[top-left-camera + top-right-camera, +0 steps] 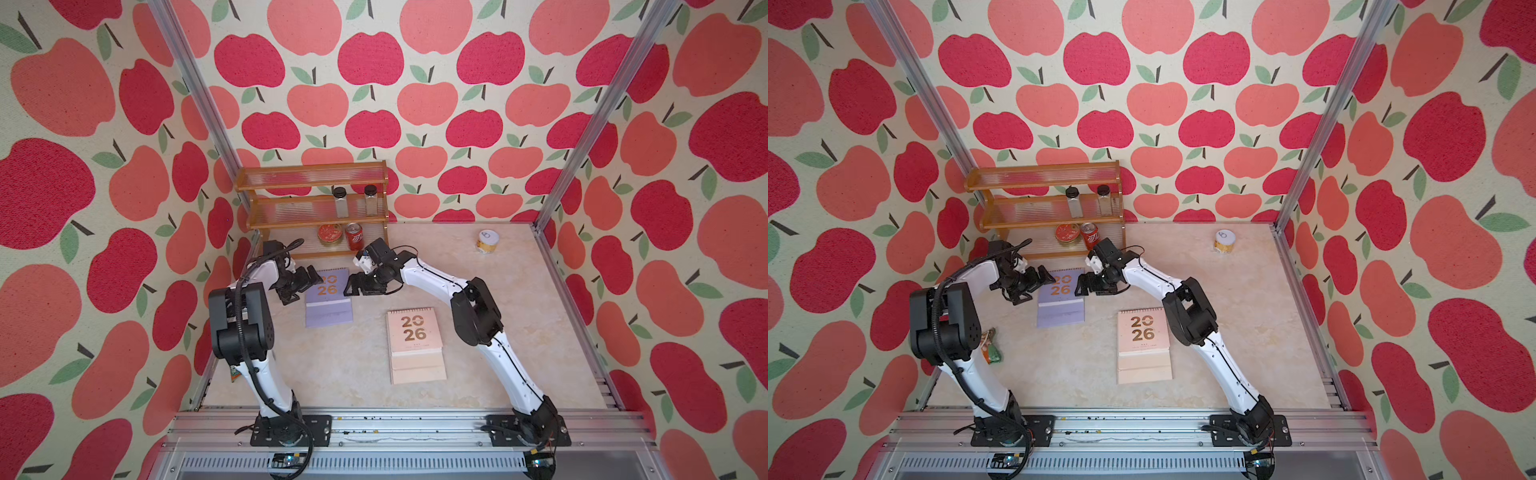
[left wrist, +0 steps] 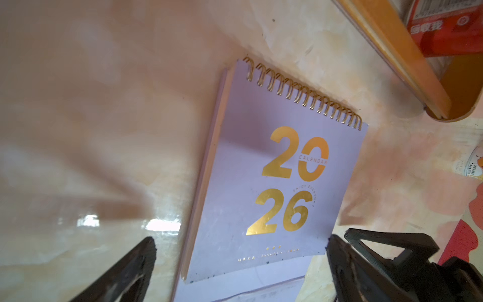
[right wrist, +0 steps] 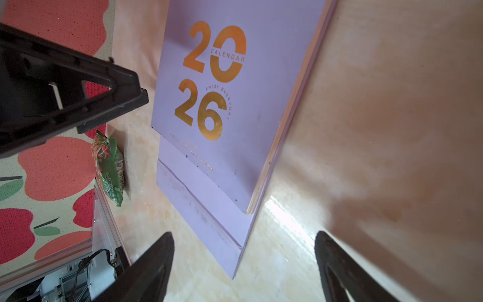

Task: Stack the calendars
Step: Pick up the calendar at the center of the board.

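Left wrist: calendar (image 2: pixel 264 177) seemingly beneath claw (image 2: pixel 240 243)

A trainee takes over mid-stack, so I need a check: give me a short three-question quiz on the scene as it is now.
1. True or false: the left gripper and right gripper both stand open, one on each side of the purple calendar.
2. Which level of the shelf holds the red can? A top, B middle, C bottom.
3. Fill in: the gold digits on the peach calendar read ____.
Key: 1 true; 2 C; 3 2026.
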